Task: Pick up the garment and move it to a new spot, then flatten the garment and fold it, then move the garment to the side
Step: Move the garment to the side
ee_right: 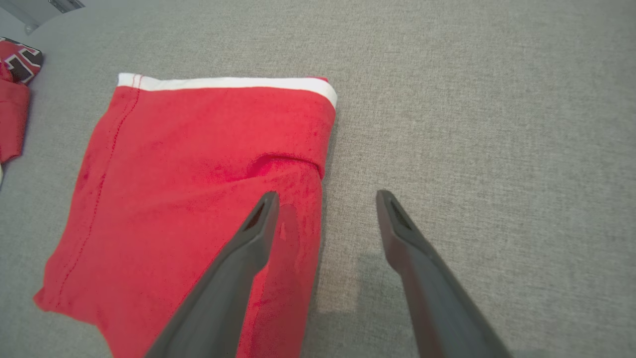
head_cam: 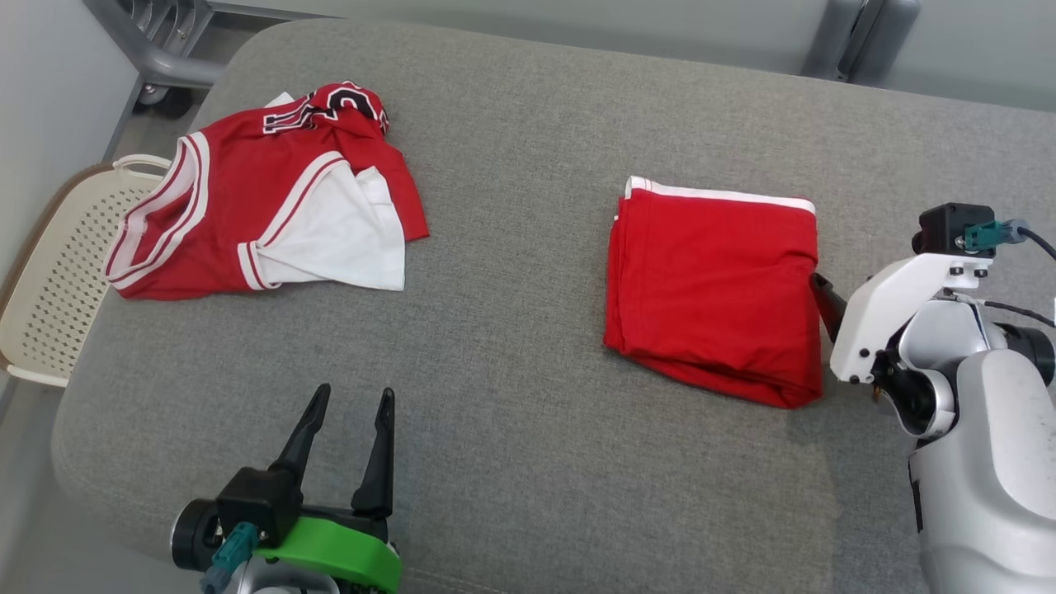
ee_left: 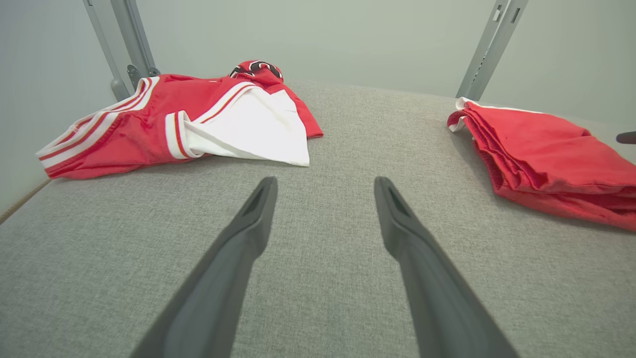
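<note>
The garment [head_cam: 709,289] is plain red with a white band along its far edge. It lies folded into a rectangle on the right half of the grey padded table [head_cam: 511,346]. My right gripper [head_cam: 821,290] hovers at the garment's right edge, open and holding nothing. In the right wrist view one finger is over the red cloth [ee_right: 198,174] and the other over bare table, with the right gripper [ee_right: 326,195] astride that edge. My left gripper [head_cam: 354,390] stands open over the table near the front, empty. In the left wrist view the left gripper [ee_left: 325,180] has the garment [ee_left: 546,149] to its right.
A crumpled red and white jersey [head_cam: 247,214] with black lettering lies at the table's far left, and it also appears as the jersey [ee_left: 198,119] in the left wrist view. A cream perforated basket [head_cam: 58,272] sits off the left edge. Grey metal frame legs [head_cam: 157,58] stand behind.
</note>
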Controlling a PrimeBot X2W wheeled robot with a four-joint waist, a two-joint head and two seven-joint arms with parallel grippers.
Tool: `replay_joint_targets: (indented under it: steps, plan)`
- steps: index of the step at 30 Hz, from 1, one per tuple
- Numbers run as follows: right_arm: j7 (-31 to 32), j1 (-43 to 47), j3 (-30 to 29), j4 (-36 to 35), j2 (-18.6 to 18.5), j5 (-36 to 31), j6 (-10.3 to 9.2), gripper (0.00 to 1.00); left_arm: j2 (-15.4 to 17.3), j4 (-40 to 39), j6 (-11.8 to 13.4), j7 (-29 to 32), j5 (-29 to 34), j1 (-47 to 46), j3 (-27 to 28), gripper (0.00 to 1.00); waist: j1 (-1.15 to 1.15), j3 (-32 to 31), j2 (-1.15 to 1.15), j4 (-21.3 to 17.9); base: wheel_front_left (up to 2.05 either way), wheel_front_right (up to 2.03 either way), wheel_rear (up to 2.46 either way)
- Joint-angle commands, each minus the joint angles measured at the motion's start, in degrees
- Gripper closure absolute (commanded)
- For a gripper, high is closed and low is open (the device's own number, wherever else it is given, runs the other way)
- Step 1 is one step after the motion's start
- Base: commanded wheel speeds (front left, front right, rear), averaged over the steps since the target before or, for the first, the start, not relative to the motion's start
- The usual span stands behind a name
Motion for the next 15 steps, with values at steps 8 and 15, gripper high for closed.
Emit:
replay_joint_targets:
  steps: [8, 15]
  plan:
    - [-1.22, -0.41, 0.79, 6.1, -0.16, 3.88, 0.0, 0.0, 0.16, -0.07, -0.27, -0.02, 0.74, -1.73, 0.06, 0.0, 0.0, 1.71, 0.0, 0.3, 0.0, 0.0, 0.0]
    - [-1.74, -1.32, 2.06, 9.73, -0.07, 4.67, 0.0, 0.0, 0.14, 0.12, -0.4, -0.02, 0.94, -1.85, 0.01, 0.0, 0.0, 2.54, 0.0, 0.94, 0.0, 0.0, 0.0]
